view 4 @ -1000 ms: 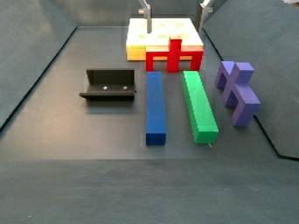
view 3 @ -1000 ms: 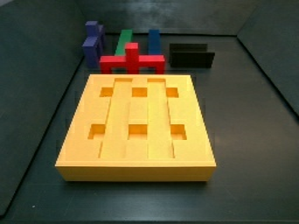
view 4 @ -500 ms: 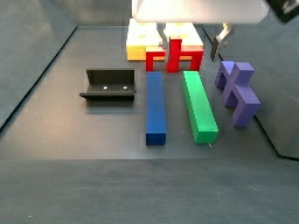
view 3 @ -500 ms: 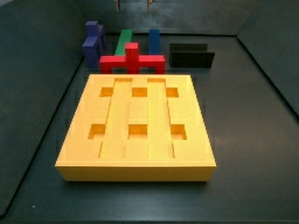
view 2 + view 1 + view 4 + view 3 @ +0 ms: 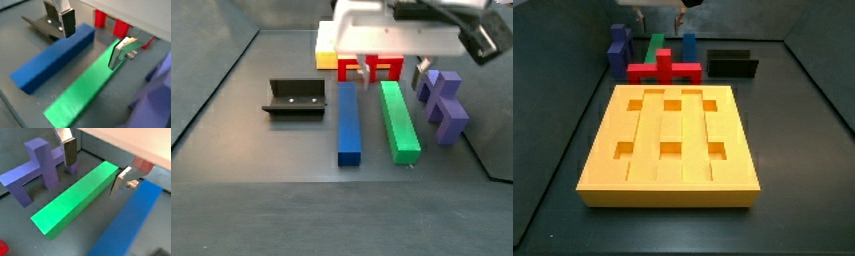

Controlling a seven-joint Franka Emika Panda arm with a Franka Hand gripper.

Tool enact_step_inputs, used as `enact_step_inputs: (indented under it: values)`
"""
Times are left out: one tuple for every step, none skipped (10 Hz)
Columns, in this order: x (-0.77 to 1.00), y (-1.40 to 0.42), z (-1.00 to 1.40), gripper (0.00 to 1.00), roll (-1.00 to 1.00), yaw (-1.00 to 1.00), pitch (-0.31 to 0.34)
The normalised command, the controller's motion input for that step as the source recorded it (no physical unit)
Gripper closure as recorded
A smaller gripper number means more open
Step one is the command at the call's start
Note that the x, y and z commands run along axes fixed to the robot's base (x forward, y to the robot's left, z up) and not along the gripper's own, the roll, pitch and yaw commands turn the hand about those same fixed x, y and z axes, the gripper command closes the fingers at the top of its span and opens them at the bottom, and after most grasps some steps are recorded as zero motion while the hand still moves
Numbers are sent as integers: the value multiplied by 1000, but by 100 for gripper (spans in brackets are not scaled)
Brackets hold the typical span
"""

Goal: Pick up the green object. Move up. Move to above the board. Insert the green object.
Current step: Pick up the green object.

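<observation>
The green object [image 5: 400, 120] is a long green bar lying flat on the floor between the blue bar [image 5: 349, 122] and the purple block [image 5: 445, 105]. It shows in both wrist views [image 5: 77, 198] [image 5: 87, 90], and only its top end shows behind the red cross in a side view [image 5: 653, 45]. My gripper [image 5: 93, 168] is open and empty, hanging above the middle of the bar, one finger on each side; it also shows in the wrist view [image 5: 93, 39] and in both side views [image 5: 396, 68] [image 5: 660, 5]. The board [image 5: 640, 140] is the orange-yellow slab with six square holes.
A red cross-shaped block [image 5: 385, 68] lies between the board and the bars. The black fixture [image 5: 295, 97] stands beside the blue bar [image 5: 53, 60]. The purple block [image 5: 40, 168] is close to one finger [image 5: 69, 153]. Dark walls enclose the floor.
My gripper has come down and forward from higher up near the bars to above the green bar's middle. The pieces have not moved.
</observation>
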Motion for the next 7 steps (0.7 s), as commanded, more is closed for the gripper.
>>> enact_step_inputs:
  values:
    - [-269, 31, -609, 0, -171, -63, -107]
    - [0, 63, -551, 0, -133, 0, -59]
    - [0, 94, -460, 0, -114, 0, 0]
    - [40, 97, -377, 0, -71, 0, 4]
    - [0, 60, -303, 0, -60, -54, 1]
    - [0, 40, -211, 0, -44, -37, 0]
    - [0, 54, 0, 0, -70, -34, 19]
